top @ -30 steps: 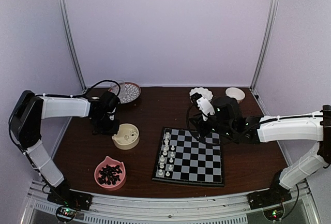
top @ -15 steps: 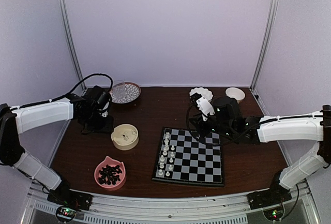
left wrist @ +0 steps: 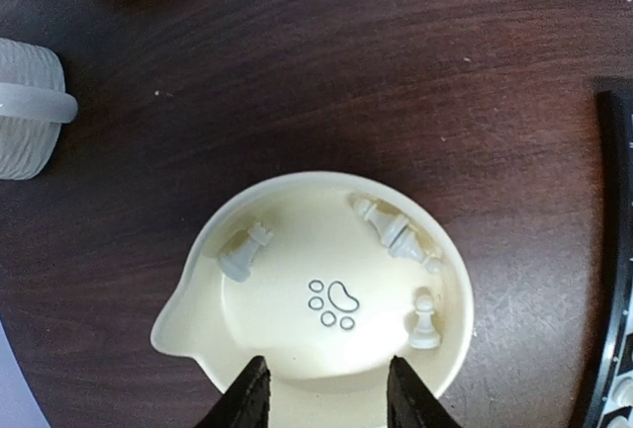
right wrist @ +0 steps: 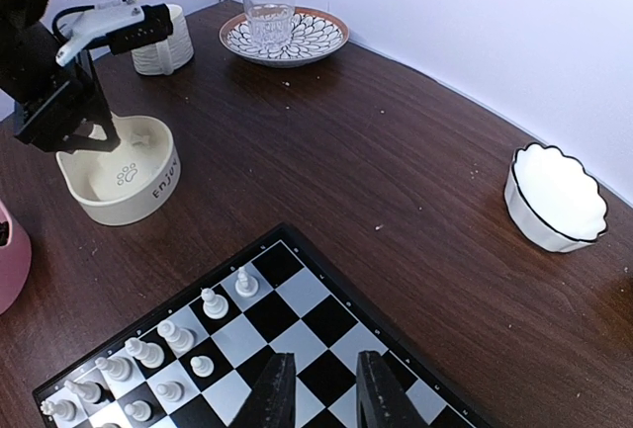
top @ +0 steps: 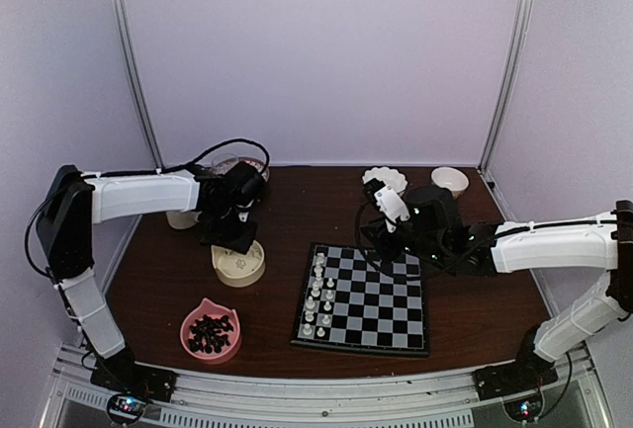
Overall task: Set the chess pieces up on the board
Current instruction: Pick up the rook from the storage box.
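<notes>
Dark wooden table (top: 297, 201). The left gripper (left wrist: 328, 393) hangs spread and empty over the near rim of a cream bowl (left wrist: 287, 339), with a few white chess pieces (left wrist: 391, 230) lying just ahead of its fingertips. The right gripper (right wrist: 322, 396), narrowly parted and apparently empty, hovers over the board (right wrist: 297, 319); more pieces stand to its left.

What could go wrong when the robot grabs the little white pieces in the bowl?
1. The white chess pieces lie tipped over close to the wall of the cream bowl, so the left claw might pinch one crooked or bump the wall.
2. The standing pieces on the chessboard are close together, so setting down another could knock one over.
</notes>
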